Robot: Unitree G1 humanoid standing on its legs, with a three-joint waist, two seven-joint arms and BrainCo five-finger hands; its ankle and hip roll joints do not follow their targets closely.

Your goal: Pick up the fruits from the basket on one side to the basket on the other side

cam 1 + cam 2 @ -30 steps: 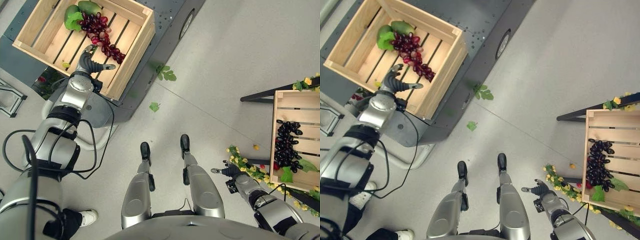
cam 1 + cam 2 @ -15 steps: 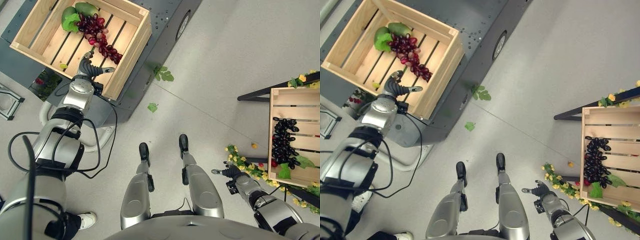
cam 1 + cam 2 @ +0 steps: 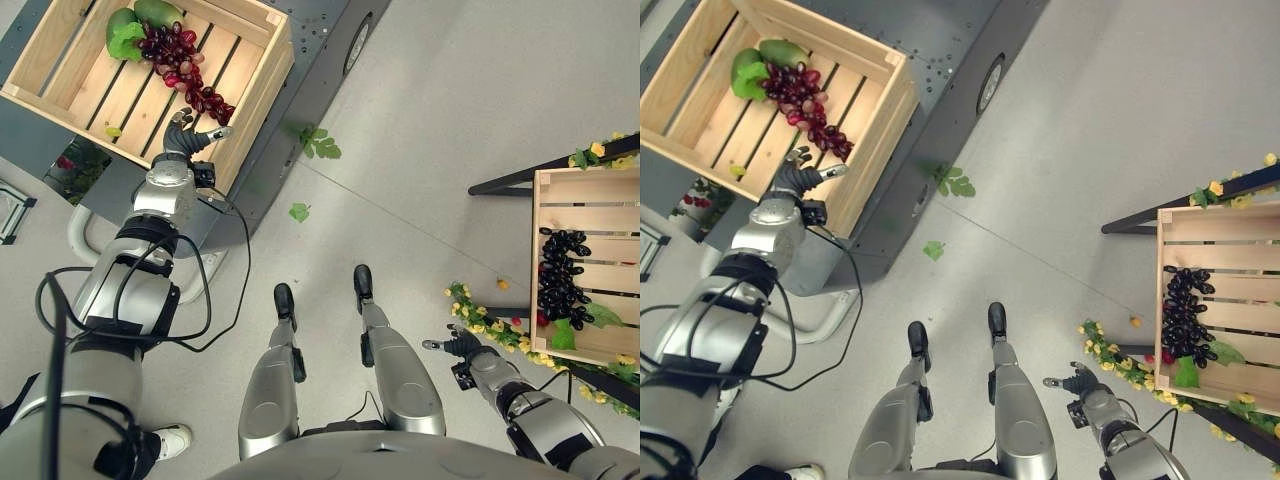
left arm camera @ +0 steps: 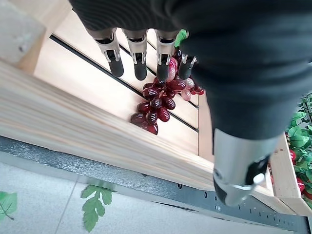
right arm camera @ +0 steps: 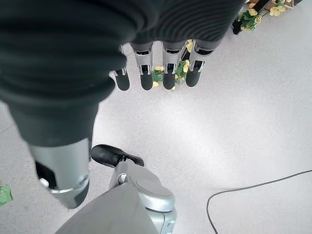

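Currently logged, from my remote station, fingers first. Left hand (image 3: 186,134): fingers (image 4: 139,58) straight and spread, thumb apart, holding nothing; they hang over the near wall of the left wooden crate (image 3: 60,60), tips pointing toward the lower end of the red grape bunch (image 3: 180,65) without touching it. Red grape bunch: lies diagonally across the slats of that crate, its upper end against a green leaf (image 3: 124,38) and a green mango (image 3: 158,12) in the far corner. Left wooden crate: sits on a dark grey cart (image 3: 300,70).

Right hand (image 3: 460,346): fingers (image 5: 168,68) straight, thumb out, empty, low beside my right side above the grey floor (image 3: 450,120). Just beyond it, a garland of yellow flowers (image 3: 490,325) runs along the base of the right wooden crate (image 3: 585,190). Right wooden crate: rests on a black stand (image 3: 520,178) and holds a dark grape bunch (image 3: 562,275) with a green leaf at its lower end.

Loose items: two green leaves (image 3: 315,142) on the floor by the cart, near each other.
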